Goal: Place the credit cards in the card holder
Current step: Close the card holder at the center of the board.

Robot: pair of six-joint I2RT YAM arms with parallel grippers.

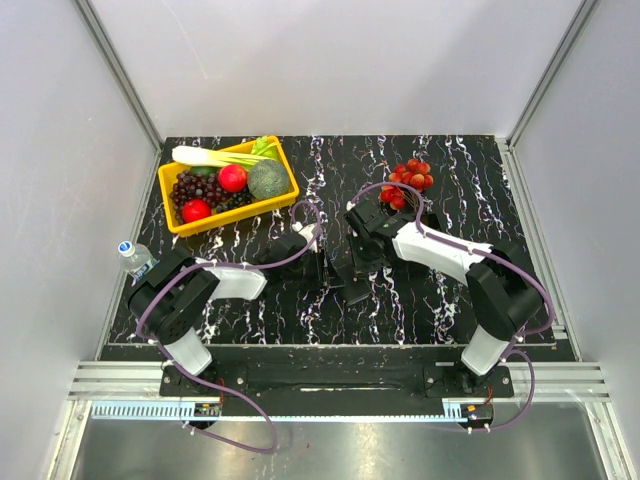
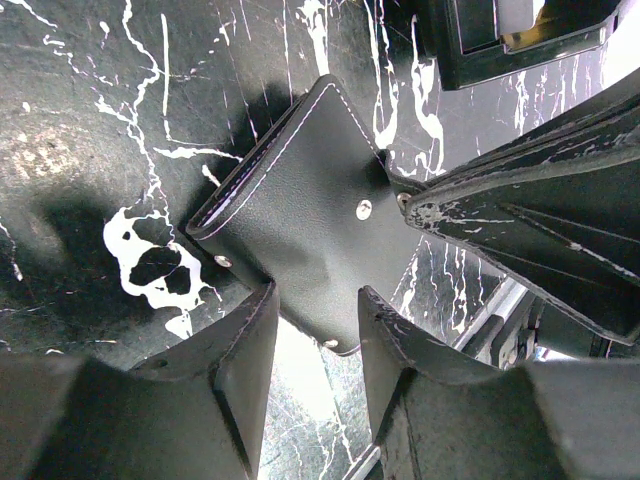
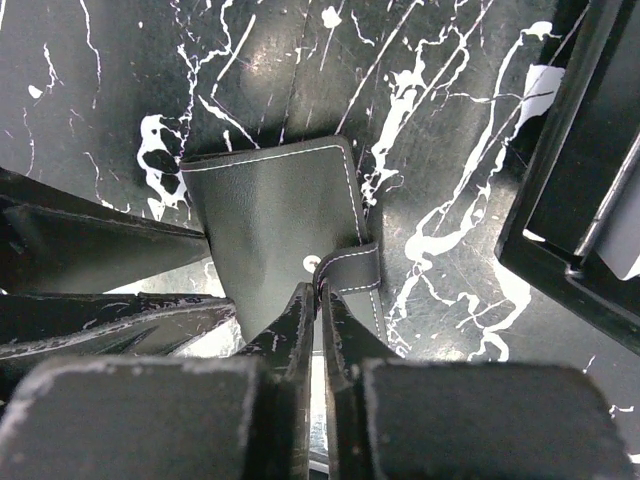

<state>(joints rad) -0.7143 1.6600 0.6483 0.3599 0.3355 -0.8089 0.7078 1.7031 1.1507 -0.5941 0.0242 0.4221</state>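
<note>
Top view: the left tool [image 1: 320, 262] and the right tool [image 1: 350, 258] meet over the middle of a dark marbled tabletop [image 1: 450, 170]. What lies between them is black on black and cannot be made out.

Left wrist view: the card holder [image 2: 300, 200] sits mid-frame and closed. It is turned like a diamond, with one corner pointing away from the camera and its snap stud facing the lens. It is nearly square, so no long axis stands out. The left tool's fingers [image 2: 245, 345] stand part-way apart with the holder's near edge between them, seemingly bracing it. A black tray [image 2: 520, 40] lies beyond.

Right wrist view: the right tool is pinched shut on the holder's closing strap [image 3: 350, 268]. The holder looks light, thin and pliable, with a smooth, leather-like skin. The strap and the stitched edges probably give the surest hold. No credit cards can be made out.
</note>
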